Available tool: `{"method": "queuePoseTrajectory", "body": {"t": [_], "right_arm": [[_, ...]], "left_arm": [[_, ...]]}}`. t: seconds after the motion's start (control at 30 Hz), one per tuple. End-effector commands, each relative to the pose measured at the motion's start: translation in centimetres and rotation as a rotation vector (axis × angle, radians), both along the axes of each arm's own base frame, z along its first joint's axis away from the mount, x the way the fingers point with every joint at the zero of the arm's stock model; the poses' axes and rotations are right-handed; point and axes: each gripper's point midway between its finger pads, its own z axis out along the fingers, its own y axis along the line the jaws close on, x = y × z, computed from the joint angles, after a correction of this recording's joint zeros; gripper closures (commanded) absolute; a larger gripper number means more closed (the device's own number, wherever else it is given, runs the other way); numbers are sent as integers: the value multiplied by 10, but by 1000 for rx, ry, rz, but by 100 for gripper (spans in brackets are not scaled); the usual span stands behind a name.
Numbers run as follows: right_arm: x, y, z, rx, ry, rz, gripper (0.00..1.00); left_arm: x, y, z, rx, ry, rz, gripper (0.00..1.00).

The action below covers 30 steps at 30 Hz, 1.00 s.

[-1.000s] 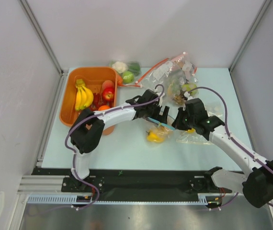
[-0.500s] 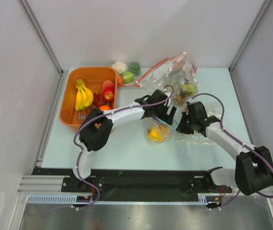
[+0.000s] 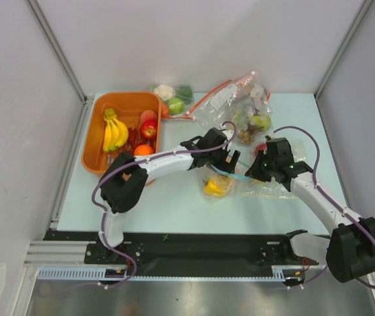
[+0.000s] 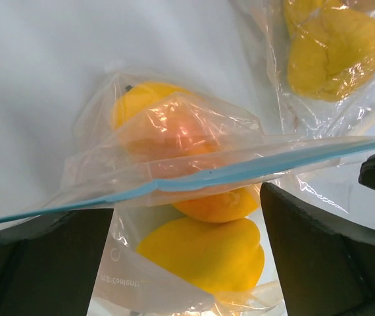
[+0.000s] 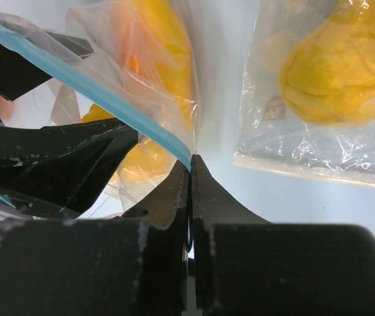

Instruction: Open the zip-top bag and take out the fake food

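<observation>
Zip-top bag (image 3: 222, 178) lies mid-bench (image 3: 174, 197), fake food (image 3: 212, 187) in it, left pincer (image 3: 230, 161) astride its strip, right pincer (image 3: 249, 174) at its right end, basket (image 3: 94, 138) far left.

End effector (image 5: 191, 161) clamped tight on one end of teal zip strip (image 5: 108, 99) of bag (image 5: 141, 72). Yellow and orange food (image 5: 164, 39) visible through the film. At right, second bag (image 5: 319, 148) flat on surface (image 5: 293, 204), yellow piece (image 5: 335, 72) inside.

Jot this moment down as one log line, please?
right gripper: shut on zip-top bag corner | left gripper: open, at zip strip | fake food: inside bag
</observation>
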Motion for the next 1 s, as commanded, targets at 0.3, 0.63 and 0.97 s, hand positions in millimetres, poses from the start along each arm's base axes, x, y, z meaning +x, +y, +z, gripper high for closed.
{"method": "queuePoseTrajectory", "body": {"t": [0.3,0.63,0.97], "right_arm": [[-4,-26,38,-66,-86,-73,100],[-4,-13,32,-45,-75,-8,100],[-3,-14,42,-51,-108,-8,100]], "left_arm": [[22,20,20,15,-78,107,4],[38,7,2,62,-59,121,5],[41,4,-13,126,-82,96,7]]}}
